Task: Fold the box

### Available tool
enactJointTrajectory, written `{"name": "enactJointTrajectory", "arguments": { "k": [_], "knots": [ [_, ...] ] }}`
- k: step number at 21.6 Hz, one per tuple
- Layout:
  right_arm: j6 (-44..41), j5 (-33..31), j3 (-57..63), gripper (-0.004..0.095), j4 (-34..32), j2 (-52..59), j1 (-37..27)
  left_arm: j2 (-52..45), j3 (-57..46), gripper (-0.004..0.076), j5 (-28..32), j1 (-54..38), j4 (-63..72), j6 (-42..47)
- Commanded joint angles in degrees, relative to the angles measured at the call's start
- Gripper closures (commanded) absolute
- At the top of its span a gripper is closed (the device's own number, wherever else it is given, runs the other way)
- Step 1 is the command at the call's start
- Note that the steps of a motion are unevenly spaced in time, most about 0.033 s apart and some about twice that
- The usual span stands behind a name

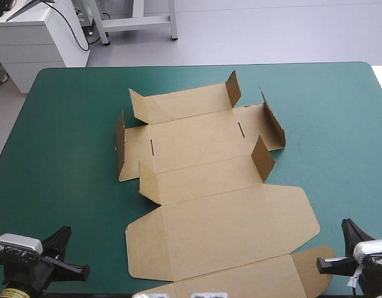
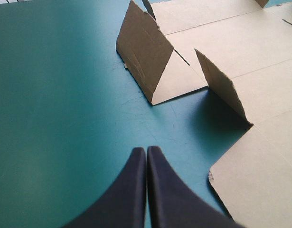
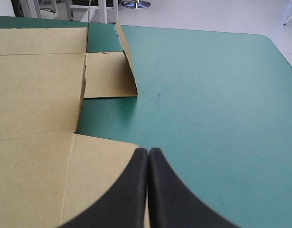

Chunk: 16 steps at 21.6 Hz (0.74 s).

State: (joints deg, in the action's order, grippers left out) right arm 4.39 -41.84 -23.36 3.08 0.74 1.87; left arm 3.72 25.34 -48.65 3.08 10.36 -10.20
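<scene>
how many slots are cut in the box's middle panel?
2. On the box, the left slot sits near the panel's edge toward the table's left side, and the right slot near the opposite edge. Raised flaps could hide others.

Teal-green table cover [image 1: 60,136]; far corners rounded.
</scene>
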Motion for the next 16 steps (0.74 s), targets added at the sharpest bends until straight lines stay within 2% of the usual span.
{"name": "enactJointTrajectory", "arguments": {
  "k": [1,9,12,15,16],
  "knots": [
    [0.16,4.54,-1.34,0.0929,-0.33,1.47,-0.46,0.92,1.15,0.0731,4.12,0.11,1.09,0.24],
    [0.7,4.65,-1.34,0.0929,-0.33,1.47,-0.46,0.92,1.15,0.0731,4.12,0.11,1.09,0.24],
    [0.95,6.6,-1.34,0.0929,-0.48,1.47,-0.46,0.92,1.15,0.0731,4.12,0.11,1.09,0.24],
    [1.65,3.73,-1.59,0.0929,1.4,-3.36,-0.46,0.92,1.15,0.0731,4.12,0.11,1.09,0.24],
    [4.34,2.93,-1.99,0.0929,2.6,-6.58,-0.46,0.92,1.15,0.0731,4.12,0.11,1.09,0.24]
  ]
}}
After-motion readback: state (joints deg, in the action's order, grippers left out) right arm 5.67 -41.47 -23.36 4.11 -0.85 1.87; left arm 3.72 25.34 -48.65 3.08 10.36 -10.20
